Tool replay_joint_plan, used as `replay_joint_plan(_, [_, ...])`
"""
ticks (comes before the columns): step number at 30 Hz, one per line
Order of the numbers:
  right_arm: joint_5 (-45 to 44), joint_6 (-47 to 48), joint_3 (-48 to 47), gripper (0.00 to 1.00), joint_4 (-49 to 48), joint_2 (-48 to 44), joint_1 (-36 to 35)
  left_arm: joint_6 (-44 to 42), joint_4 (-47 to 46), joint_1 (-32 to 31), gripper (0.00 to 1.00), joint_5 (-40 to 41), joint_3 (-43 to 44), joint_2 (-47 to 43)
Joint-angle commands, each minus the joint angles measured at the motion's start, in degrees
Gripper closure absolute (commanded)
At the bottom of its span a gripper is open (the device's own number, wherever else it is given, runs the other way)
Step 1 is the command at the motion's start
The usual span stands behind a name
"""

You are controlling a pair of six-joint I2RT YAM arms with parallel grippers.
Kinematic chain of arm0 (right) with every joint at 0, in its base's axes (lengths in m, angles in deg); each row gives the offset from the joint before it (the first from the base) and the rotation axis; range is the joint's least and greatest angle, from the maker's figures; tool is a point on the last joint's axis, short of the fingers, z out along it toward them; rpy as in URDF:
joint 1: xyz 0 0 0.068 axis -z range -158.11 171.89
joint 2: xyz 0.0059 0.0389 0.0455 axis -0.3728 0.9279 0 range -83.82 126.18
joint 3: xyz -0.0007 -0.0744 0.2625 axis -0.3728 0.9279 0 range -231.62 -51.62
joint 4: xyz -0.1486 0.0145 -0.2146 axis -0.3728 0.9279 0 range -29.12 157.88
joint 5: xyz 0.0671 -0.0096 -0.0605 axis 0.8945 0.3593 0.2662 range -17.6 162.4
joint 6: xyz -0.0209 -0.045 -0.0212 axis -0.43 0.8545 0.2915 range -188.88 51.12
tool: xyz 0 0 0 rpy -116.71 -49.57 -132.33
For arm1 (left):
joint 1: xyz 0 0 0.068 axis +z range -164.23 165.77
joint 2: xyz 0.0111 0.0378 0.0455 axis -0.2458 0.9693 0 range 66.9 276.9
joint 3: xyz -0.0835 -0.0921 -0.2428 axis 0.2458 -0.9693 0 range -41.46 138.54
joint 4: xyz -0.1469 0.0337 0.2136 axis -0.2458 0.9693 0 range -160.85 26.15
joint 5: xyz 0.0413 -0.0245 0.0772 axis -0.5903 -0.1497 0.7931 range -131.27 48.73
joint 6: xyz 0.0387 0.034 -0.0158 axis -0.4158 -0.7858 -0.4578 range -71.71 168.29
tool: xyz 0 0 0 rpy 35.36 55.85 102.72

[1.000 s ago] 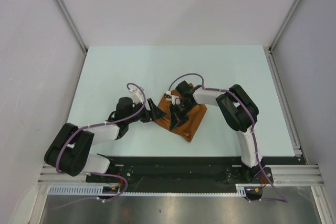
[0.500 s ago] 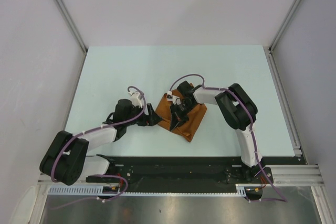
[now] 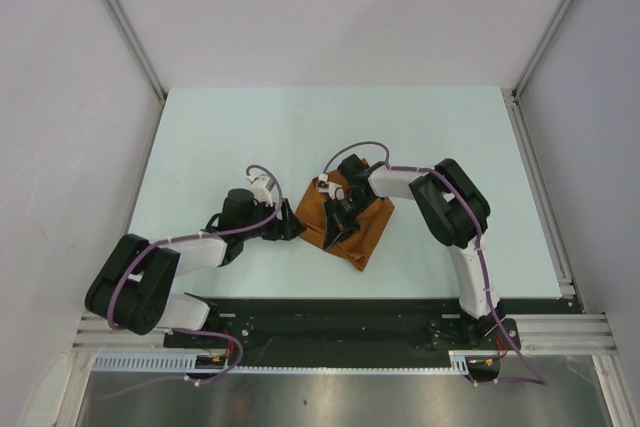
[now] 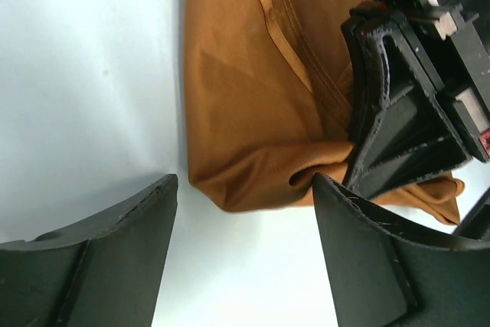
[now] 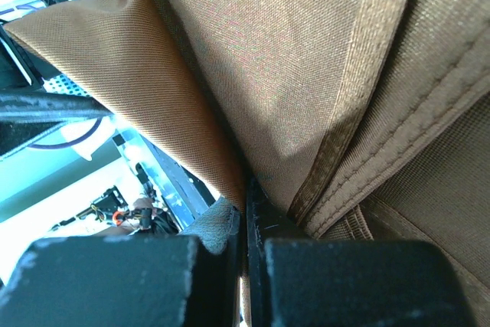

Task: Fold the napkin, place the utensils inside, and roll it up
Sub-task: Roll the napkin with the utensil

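Note:
The rust-orange napkin (image 3: 352,223) lies bunched and partly folded on the table. My right gripper (image 3: 341,209) is on top of it and shut on a fold of the cloth; in the right wrist view the napkin (image 5: 306,59) fills the picture and runs down between the pressed jaws of the right gripper (image 5: 249,216). My left gripper (image 3: 289,226) is low at the napkin's left corner. It stands open, and the corner of the napkin (image 4: 245,112) lies just beyond the left gripper (image 4: 245,183) fingertips. The right gripper (image 4: 406,105) shows black there. The utensils are hidden.
The pale table (image 3: 220,137) stretches round the napkin. A black rail (image 3: 330,322) with the arm bases runs along the near edge. Grey walls and metal posts (image 3: 125,22) close in the left and right sides.
My left gripper has shifted slightly toward me, dropping low at the napkin's left corner, and the arm behind it has swung. The right gripper and napkin have held still.

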State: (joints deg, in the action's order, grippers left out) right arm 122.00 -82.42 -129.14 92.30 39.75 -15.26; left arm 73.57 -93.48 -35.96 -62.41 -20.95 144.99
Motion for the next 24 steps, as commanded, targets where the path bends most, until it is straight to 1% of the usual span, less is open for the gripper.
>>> replay_joint_plan(1, [-5.6, 1.0, 0.5, 1.0, 4.3, 3.8, 0.3, -2.6, -2.4, 0.6, 0.26, 0.7, 2.6, 2.6])
replay_joint_plan(6, [-4.7, 1.5, 0.1, 1.0, 5.1, 4.8, 1.0, -3.3, -4.3, 0.7, 0.33, -0.4, 3.0, 5.1])
replay_joint_plan(11, [-4.1, 1.8, -0.4, 1.0, 5.7, 5.7, 1.6, -2.4, -5.7, 0.7, 0.37, -1.4, 3.0, 7.6])
replay_joint_plan(14, [-3.1, 2.2, -1.1, 1.0, 6.4, 6.8, 1.9, -2.2, -6.1, 0.7, 0.42, -1.0, 3.3, 8.7])
replay_joint_plan(17, [-2.8, 2.8, -1.9, 1.0, 7.0, 7.5, 2.2, -2.3, -6.1, 0.7, 0.44, -1.0, 3.7, 9.8])
replay_joint_plan(24, [-2.1, 3.3, -3.1, 1.0, 7.9, 8.8, 2.8, -1.7, -7.6, 0.7, 0.56, -2.5, 3.4, 10.9])
